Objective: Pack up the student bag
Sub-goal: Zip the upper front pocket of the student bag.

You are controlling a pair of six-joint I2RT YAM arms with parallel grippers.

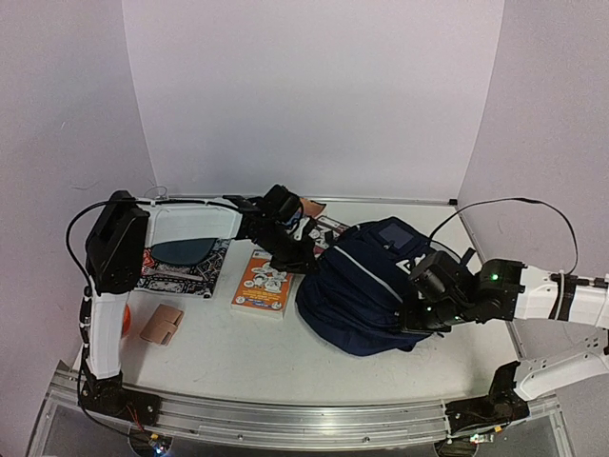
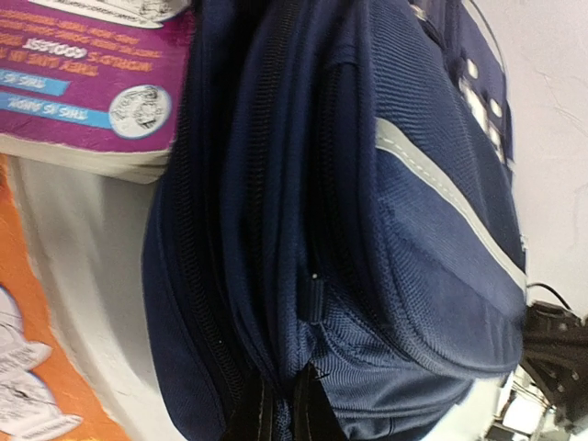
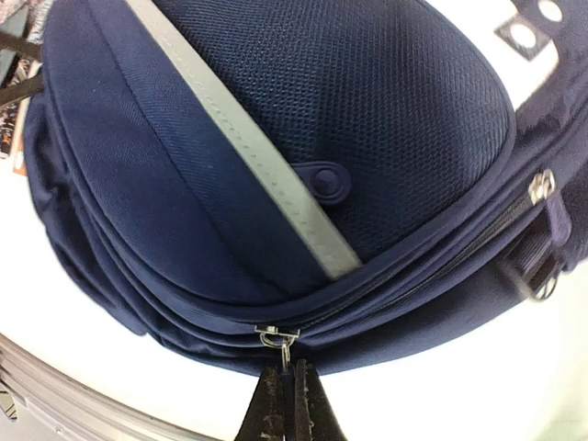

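The student bag [image 1: 366,286], navy blue with a grey stripe, lies on its side on the table right of centre. My left gripper [image 1: 306,259] is at the bag's left end. In the left wrist view it [image 2: 280,409] is shut on a fold of the bag's fabric [image 2: 367,230] beside a zipper line. My right gripper [image 1: 417,319] is at the bag's near right side. In the right wrist view it [image 3: 289,378] is shut on the pull tab hanging from a metal zipper slider [image 3: 277,336] on the bag [image 3: 276,138].
An orange book [image 1: 264,283] lies left of the bag, and a purple-covered book [image 2: 83,83] touches the bag's end. A black patterned mat with a teal oval [image 1: 181,262], a tan wallet [image 1: 162,324] and an orange ball [image 1: 127,319] sit at the left. A metal rail [image 1: 285,419] runs along the near edge.
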